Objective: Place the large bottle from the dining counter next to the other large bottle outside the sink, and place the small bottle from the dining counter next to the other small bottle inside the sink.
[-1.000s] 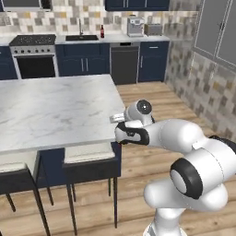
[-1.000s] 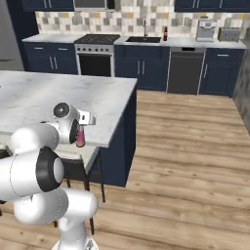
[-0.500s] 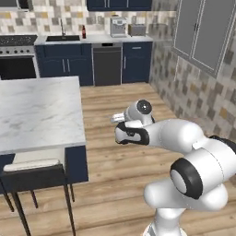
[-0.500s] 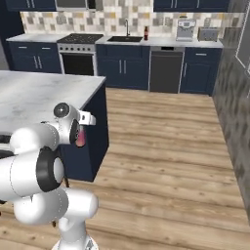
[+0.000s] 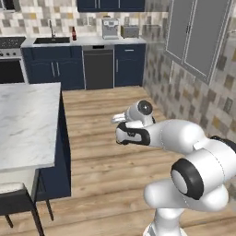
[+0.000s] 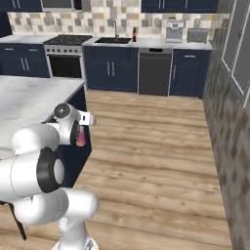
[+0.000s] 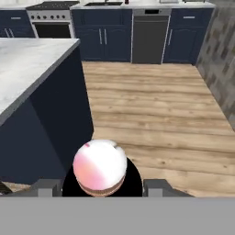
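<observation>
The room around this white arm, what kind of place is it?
A home kitchen, computer-rendered: a stove and a sink in the far counter, a dishwasher beside them, and a marble-topped island nearby.

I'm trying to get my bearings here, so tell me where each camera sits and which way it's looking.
Left base view: behind the arm's left, facing the sink counter; white arm lower right.
Right base view: behind its right, same direction; arm lower left, pink bottle at the gripper.
Hand view: on the hand, looking along the gripper over the bottle's cap toward the dishwasher.
All share the dishwasher and dining counter.
</observation>
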